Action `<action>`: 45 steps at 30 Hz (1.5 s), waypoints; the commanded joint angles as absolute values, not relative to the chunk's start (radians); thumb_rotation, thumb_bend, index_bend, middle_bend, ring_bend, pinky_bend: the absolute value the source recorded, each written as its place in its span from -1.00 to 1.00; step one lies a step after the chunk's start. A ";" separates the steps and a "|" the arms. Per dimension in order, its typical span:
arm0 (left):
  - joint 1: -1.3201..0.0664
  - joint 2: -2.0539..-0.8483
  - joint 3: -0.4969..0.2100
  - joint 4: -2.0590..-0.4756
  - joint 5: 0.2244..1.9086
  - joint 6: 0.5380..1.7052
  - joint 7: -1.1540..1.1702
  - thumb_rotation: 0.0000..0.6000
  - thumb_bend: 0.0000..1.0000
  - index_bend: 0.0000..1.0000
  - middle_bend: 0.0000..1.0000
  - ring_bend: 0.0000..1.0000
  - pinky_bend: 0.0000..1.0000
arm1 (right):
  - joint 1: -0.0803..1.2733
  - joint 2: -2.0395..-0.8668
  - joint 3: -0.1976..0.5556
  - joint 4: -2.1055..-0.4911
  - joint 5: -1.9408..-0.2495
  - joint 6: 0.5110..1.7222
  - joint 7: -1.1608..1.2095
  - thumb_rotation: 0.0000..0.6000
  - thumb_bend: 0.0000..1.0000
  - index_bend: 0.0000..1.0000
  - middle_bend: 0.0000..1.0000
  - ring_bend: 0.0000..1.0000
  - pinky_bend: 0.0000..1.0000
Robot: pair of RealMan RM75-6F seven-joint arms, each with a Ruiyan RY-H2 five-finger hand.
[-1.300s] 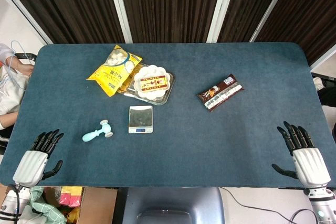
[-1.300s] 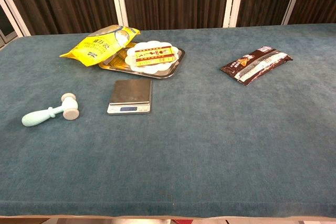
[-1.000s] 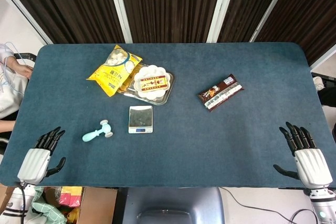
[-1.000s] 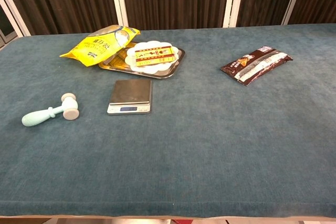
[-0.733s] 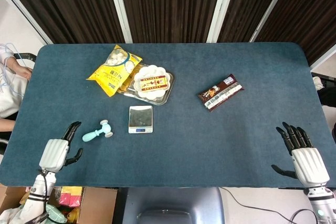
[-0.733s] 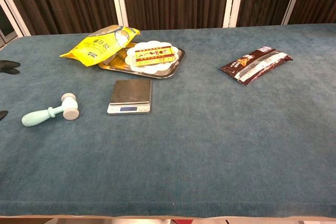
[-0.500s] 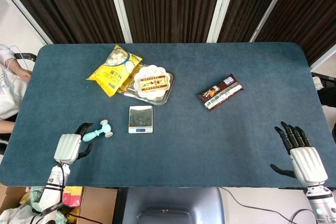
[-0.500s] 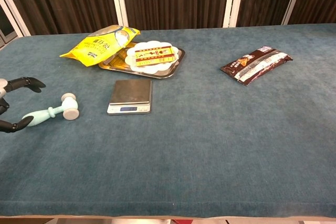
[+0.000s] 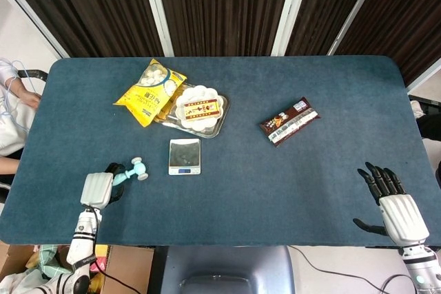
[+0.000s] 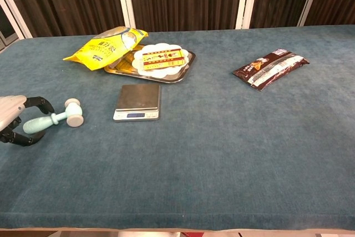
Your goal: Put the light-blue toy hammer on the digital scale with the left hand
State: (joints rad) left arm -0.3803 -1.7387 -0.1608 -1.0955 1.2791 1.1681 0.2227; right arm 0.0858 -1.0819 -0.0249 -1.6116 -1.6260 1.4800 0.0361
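The light-blue toy hammer (image 9: pixel 131 170) (image 10: pixel 55 118) lies flat on the blue table, left of the digital scale (image 9: pixel 185 155) (image 10: pixel 137 101), its white head pointing toward the scale. My left hand (image 9: pixel 98 187) (image 10: pixel 14 117) is at the handle's free end. Its dark fingers (image 10: pixel 40 102) arch over the handle and the thumb sits below, with a gap still showing around the handle. The scale's platform is bare. My right hand (image 9: pixel 393 208) is held above the table's near right edge, fingers spread and empty; the chest view does not show it.
Behind the scale stands a metal tray (image 9: pixel 215 126) (image 10: pixel 186 66) holding a white packaged snack, with a yellow snack bag (image 9: pixel 150 91) (image 10: pixel 105 46) at its left. A brown wrapper (image 9: pixel 289 121) (image 10: pixel 270 68) lies at right of centre. A person's arm (image 9: pixel 17 101) shows at the left edge.
My left hand has moved right from the table's near left corner up to the hammer's handle, its fingers curving around the end. The hammer and the right hand have barely moved.
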 commanded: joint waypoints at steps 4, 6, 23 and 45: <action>-0.400 -1.790 -0.182 -1.021 1.262 1.173 0.216 1.00 -0.30 -0.19 -0.23 1.00 1.00 | 0.085 -1.079 -0.023 -1.613 -1.624 1.480 0.038 1.00 -0.88 -1.00 -1.00 -1.00 -1.00; -0.405 -1.808 -0.187 -0.993 1.261 1.180 0.213 1.00 -0.28 -0.09 -0.11 1.00 1.00 | 0.084 -1.078 -0.022 -1.614 -1.624 1.481 0.040 1.00 -0.88 -1.00 -1.00 -1.00 -1.00; -0.504 -1.847 -0.329 -1.101 1.289 1.322 0.185 1.00 -0.14 0.35 0.35 1.00 1.00 | 0.094 -1.073 -0.022 -1.622 -1.615 1.448 0.040 1.00 -0.87 -1.00 -1.00 -1.00 -1.00; -0.705 -2.001 -0.386 -1.077 1.124 1.195 0.472 1.00 -0.15 0.25 0.23 1.00 1.00 | 0.098 -1.030 -0.011 -1.600 -1.588 1.438 0.171 1.00 -0.87 -1.00 -1.00 -1.00 -1.00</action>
